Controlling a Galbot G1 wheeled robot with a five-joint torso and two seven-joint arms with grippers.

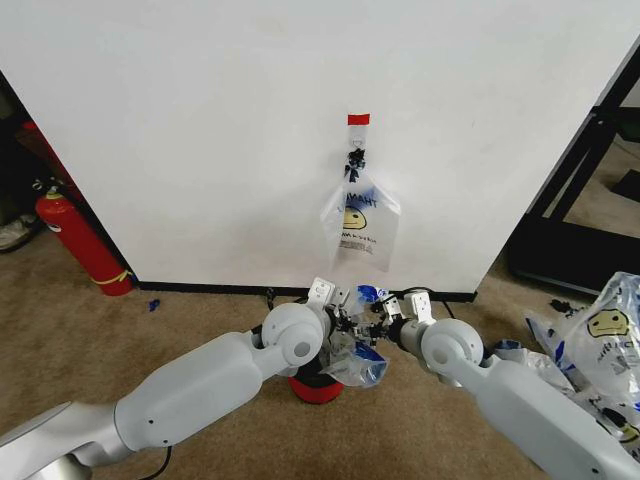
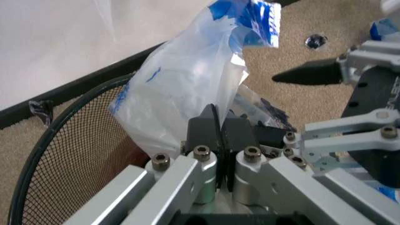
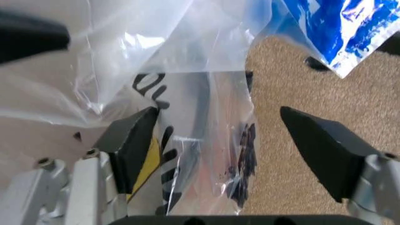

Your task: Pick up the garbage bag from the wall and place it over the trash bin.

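Observation:
The garbage bag (image 1: 362,366) is a crinkled whitish bag with blue print, bunched over the trash bin (image 1: 315,389), whose red base shows under my two wrists. My left gripper (image 1: 346,323) is shut on a fold of the bag (image 2: 181,89) right above the bin's black mesh (image 2: 69,159). My right gripper (image 1: 379,322) faces it closely and stands open. In the right wrist view its fingers (image 3: 134,140) are spread wide with the bag's plastic (image 3: 200,117) lying between them. Behind them stands the white wall (image 1: 200,120).
Another smiley bag (image 1: 360,222) hangs flat from a black hook (image 1: 355,156) under a red tape mark (image 1: 358,119). A heap of like bags (image 1: 600,345) lies at the right. A red fire extinguisher (image 1: 82,243) stands at the wall's left edge. Brown carpet surrounds the bin.

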